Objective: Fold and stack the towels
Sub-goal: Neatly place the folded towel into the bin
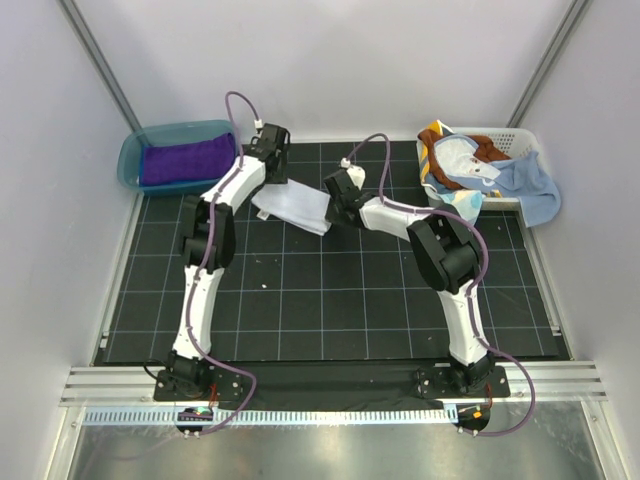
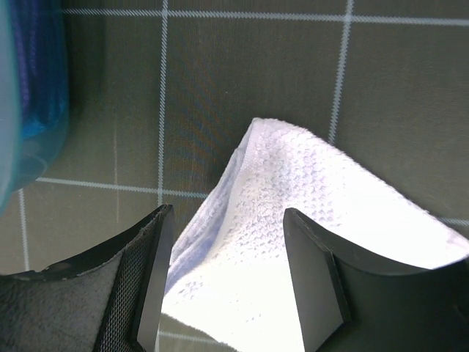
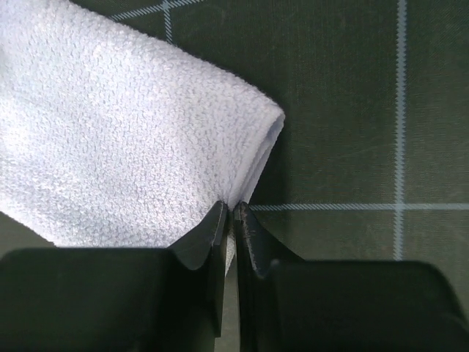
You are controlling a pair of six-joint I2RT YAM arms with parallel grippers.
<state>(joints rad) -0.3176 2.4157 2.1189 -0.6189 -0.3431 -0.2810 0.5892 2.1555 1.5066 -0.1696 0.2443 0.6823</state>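
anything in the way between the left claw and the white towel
Nothing visible. The left claw stands open directly over a corner of the white towel, with the blue tub close beside it. The right claw is pinched shut on the towel's folded edge.

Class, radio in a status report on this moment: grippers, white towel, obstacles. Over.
Left gripper open, over white towel corner. Right gripper shut on its folded edge. Towel lies folded on mat. Tub close beside left gripper, basket well apart.
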